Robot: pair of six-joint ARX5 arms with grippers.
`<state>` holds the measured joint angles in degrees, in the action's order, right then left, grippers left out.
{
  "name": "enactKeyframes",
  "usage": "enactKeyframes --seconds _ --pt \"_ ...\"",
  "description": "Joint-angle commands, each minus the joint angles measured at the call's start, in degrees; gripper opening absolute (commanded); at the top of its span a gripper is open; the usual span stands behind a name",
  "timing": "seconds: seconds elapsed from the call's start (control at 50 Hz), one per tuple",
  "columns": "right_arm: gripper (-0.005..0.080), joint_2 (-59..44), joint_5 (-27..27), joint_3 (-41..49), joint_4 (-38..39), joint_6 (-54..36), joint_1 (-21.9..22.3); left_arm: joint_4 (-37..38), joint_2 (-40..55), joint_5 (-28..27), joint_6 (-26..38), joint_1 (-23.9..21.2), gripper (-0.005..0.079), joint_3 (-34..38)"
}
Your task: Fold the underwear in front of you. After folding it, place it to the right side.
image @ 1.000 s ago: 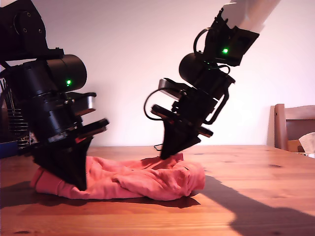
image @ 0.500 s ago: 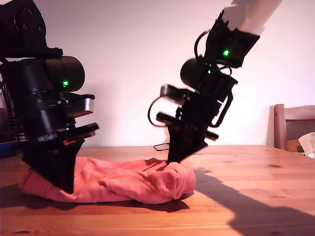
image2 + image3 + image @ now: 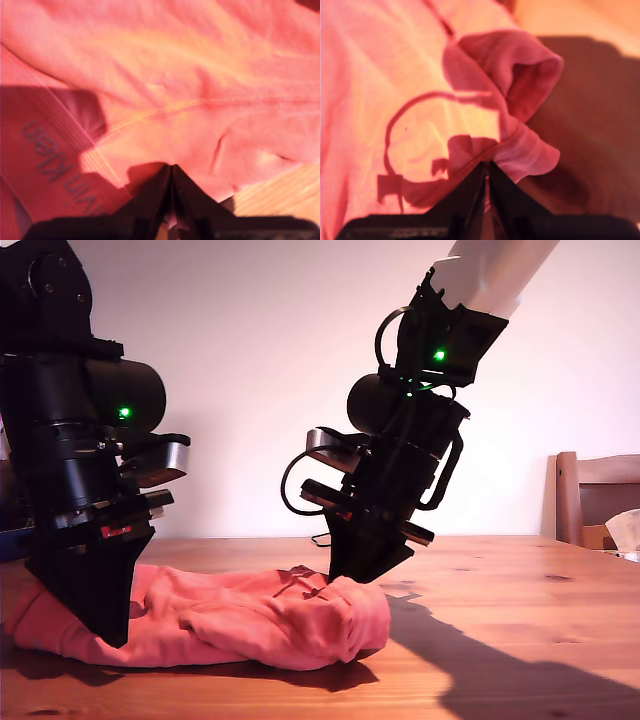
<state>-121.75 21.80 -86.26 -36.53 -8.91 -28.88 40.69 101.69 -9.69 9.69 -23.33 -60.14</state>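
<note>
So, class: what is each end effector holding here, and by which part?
Both end effectors are shut on the underwear: my first pinches an edge beside the lettered waistband, my second a folded edge by the table.

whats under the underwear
The underwear lies bunched on the wooden table, which shows around it. Both my first gripper and second gripper pinch its cloth. Anything between its folds or beneath it is covered.

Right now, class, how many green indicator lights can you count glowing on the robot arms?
2. One green light glows on the arm at the exterior view's left; the other green light glows on the arm nearer that view's right, above the underwear. Others may be hidden.
</note>
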Motion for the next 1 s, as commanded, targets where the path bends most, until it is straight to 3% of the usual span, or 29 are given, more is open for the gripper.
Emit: enactKeyframes --seconds 0.0,0.2,0.36,0.8,0.98 --pt "-0.0011 -1.2 0.1 0.7 -1.7 -0.3 -0.5 0.9 1.1 3.7 1.2 0.3 -0.0019 1.9" --pt "-0.0011 -1.2 -1.5 0.7 -6.6 -1.0 -0.6 -0.6 1.1 11.0 2.7 0.3 -0.0019 1.9" --pt "-0.0011 -1.2 -1.4 0.7 -11.1 -1.0 -1.1 -3.8 1.1 13.9 5.8 0.3 -0.0019 1.9" --pt "-0.0011 2.8 -1.2 0.7 -15.0 2.8 -8.0 -19.0 1.1 14.6 12.1 0.3 -0.0019 1.9" --pt "-0.0011 2.9 -1.4 0.7 -15.3 5.8 -10.5 -21.4 1.1 14.5 14.8 0.3 -0.0019 1.9"
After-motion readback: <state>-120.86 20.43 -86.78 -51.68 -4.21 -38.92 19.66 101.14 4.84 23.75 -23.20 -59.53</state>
